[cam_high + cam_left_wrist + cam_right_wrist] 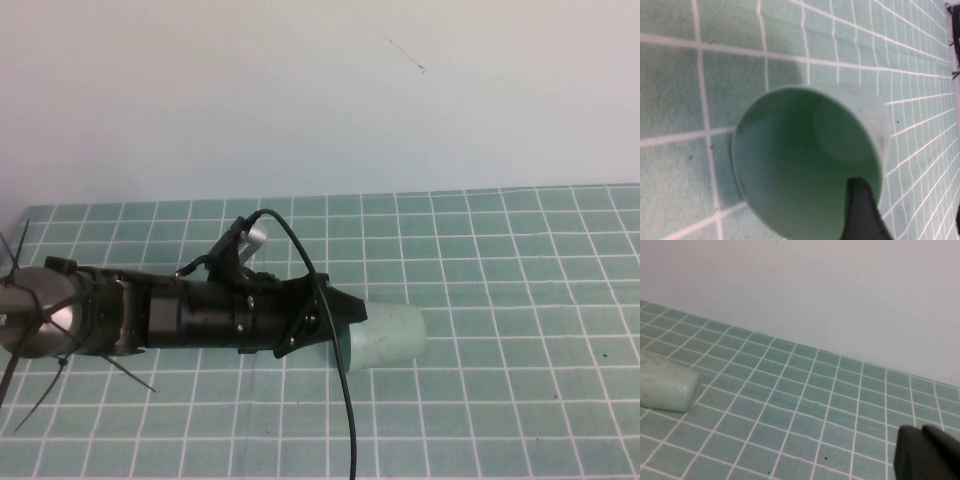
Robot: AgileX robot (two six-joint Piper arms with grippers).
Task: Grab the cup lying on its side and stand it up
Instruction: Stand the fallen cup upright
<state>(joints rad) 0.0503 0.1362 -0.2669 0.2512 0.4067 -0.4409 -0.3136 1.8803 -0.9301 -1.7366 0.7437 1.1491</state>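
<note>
The pale mint-green cup (392,336) lies on its side on the green tiled mat, right of centre, with its base to the right. My left gripper (348,316) is at the cup's mouth. In the left wrist view the cup (790,165) opens towards the camera. My left gripper (907,207) is open: one dark finger (860,212) reaches inside the mouth and the other shows only at the picture's edge, outside the wall. My right gripper (929,450) is shut and empty, high over the tiles. It is far from the cup (665,387) and out of the high view.
The green tiled mat (520,250) covers the table up to a plain white wall (320,90) at the back. A black cable (335,330) hangs from the left arm across the mat in front of the cup.
</note>
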